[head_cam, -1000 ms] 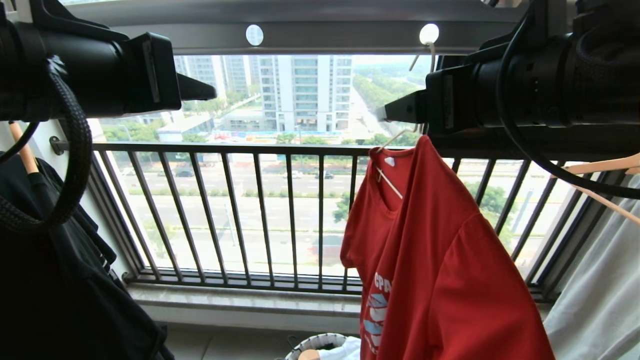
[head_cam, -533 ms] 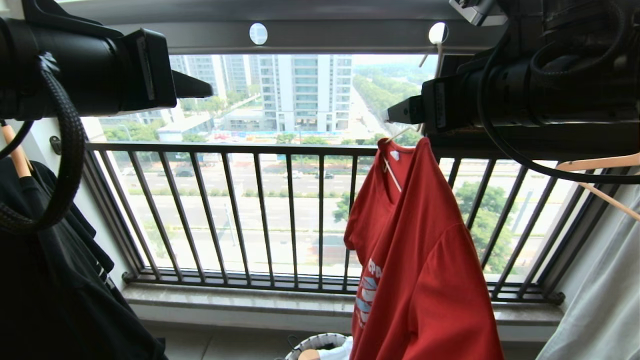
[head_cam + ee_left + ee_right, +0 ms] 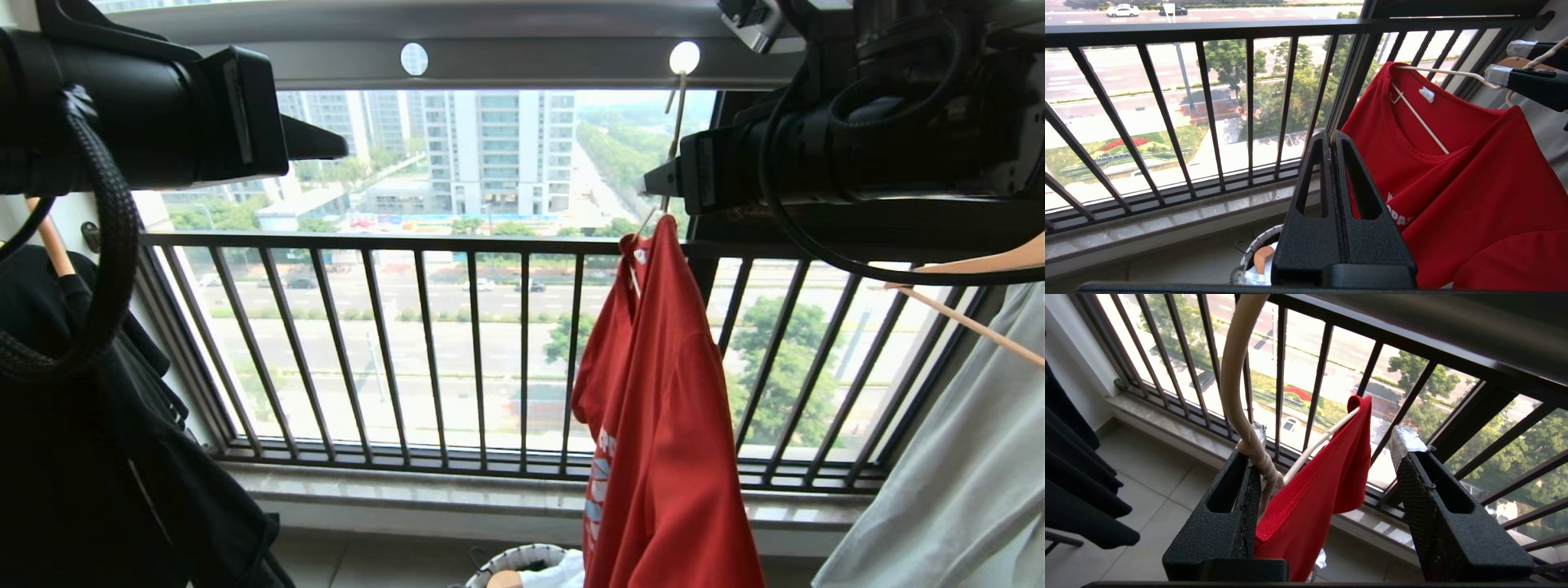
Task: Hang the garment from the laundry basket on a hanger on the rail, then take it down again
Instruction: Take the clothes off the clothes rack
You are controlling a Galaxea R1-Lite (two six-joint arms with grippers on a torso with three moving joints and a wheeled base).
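Note:
The red garment (image 3: 665,408) hangs edge-on from the thin cream hanger (image 3: 674,114), whose hook sits in a hole of the grey rail (image 3: 531,61). My right gripper (image 3: 653,180) is level with the hanger's neck. In the right wrist view it (image 3: 1329,437) stands open, with the hanger's twisted neck (image 3: 1257,457) against one finger and the garment's shoulder (image 3: 1310,506) between the jaws. My left gripper (image 3: 1331,136) is shut and empty, held left of the garment (image 3: 1474,183). The laundry basket (image 3: 510,562) stands on the floor below.
A black shirt (image 3: 82,457) hangs at the far left. White clothes (image 3: 963,457) on a wooden hanger (image 3: 971,265) hang at the right. The dark barred window railing (image 3: 408,241) and its stone sill (image 3: 408,494) lie just behind the garment.
The garment has swung round on the hanger from showing its front to nearly edge-on. The right gripper has drawn back a little to the right. The left arm has kept still.

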